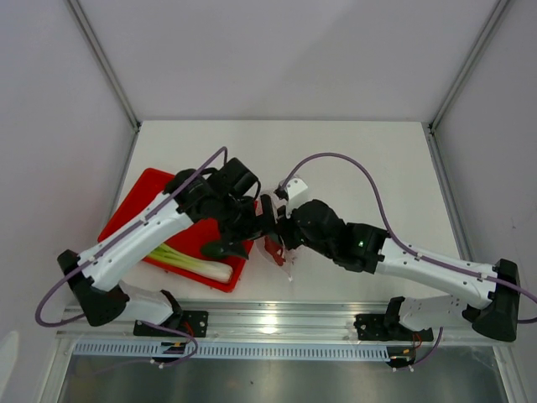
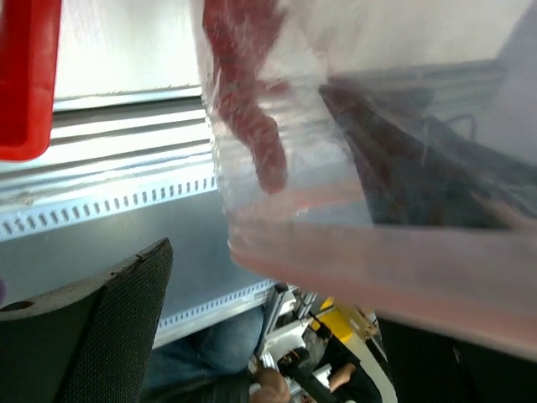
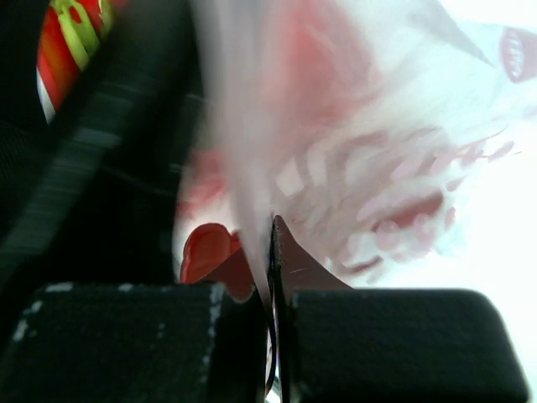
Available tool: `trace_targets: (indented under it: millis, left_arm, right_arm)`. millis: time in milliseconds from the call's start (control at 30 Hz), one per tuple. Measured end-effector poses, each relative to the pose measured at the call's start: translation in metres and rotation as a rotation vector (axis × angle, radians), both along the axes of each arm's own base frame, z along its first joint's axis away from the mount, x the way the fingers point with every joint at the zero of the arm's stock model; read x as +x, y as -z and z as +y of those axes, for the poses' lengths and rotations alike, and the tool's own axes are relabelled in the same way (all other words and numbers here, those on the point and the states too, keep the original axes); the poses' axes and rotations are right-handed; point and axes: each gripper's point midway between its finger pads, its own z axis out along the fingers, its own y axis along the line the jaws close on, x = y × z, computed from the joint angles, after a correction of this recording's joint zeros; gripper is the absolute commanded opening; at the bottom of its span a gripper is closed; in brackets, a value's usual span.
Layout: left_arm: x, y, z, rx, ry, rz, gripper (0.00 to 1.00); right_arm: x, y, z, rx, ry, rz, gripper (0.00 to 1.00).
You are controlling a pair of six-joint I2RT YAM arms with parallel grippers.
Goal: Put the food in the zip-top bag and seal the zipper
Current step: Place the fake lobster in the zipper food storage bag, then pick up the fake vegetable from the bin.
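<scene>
The clear zip-top bag [image 1: 282,259] hangs just above the table between my two grippers, with the red lobster [image 1: 273,246] inside it. My right gripper [image 1: 282,230] is shut on the bag's film; the right wrist view shows the film [image 3: 243,126] pinched between the pads [image 3: 273,252], with the lobster [image 3: 394,210] blurred behind. My left gripper [image 1: 247,232] stands open beside the bag. In the left wrist view its fingers [image 2: 101,327] are wide apart, the pink zipper [image 2: 403,277] crosses in front, and the lobster [image 2: 247,101] shows through. The leek [image 1: 193,262] lies on the tray. The green fruit is hidden.
The red tray [image 1: 138,197] sits at the left under my left arm; its corner shows in the left wrist view [image 2: 25,75]. An aluminium rail [image 1: 268,319] runs along the table's near edge. White walls enclose the table at the back and both sides.
</scene>
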Motion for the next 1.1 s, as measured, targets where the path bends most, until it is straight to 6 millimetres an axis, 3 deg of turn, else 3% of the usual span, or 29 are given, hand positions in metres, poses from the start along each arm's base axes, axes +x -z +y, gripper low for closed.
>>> trace_targets:
  millis: [133, 333, 533, 667, 833, 967, 1100]
  left_arm:
    - [-0.009, -0.009, 0.009, -0.076, 0.01, -0.082, 0.96]
    - [-0.018, -0.036, 0.02, -0.254, 0.08, -0.328, 0.97]
    - [-0.024, -0.029, 0.025, -0.302, 0.159, -0.451, 0.91]
    - [-0.013, -0.031, 0.028, -0.275, 0.176, -0.576, 0.88]
    - [0.005, -0.034, 0.053, -0.198, 0.09, -0.713, 0.88]
    - [0.022, -0.016, 0.077, -0.077, -0.014, -0.728, 0.88]
    - [0.045, 0.019, 0.107, 0.081, -0.182, -0.608, 0.99]
  right_arm:
    - [0.004, -0.005, -0.005, 0.025, 0.022, 0.009, 0.0]
    - [0.017, 0.004, -0.023, -0.017, 0.081, 0.035, 0.0]
    - [0.02, 0.012, -0.032, -0.049, 0.103, 0.05, 0.0]
    - [0.023, 0.018, -0.041, -0.082, 0.141, 0.057, 0.0]
    - [0.028, 0.018, -0.066, -0.165, 0.236, 0.045, 0.0]
    - [0.035, 0.009, -0.086, -0.204, 0.309, 0.028, 0.0]
    - [0.04, 0.007, -0.107, -0.233, 0.365, 0.042, 0.0]
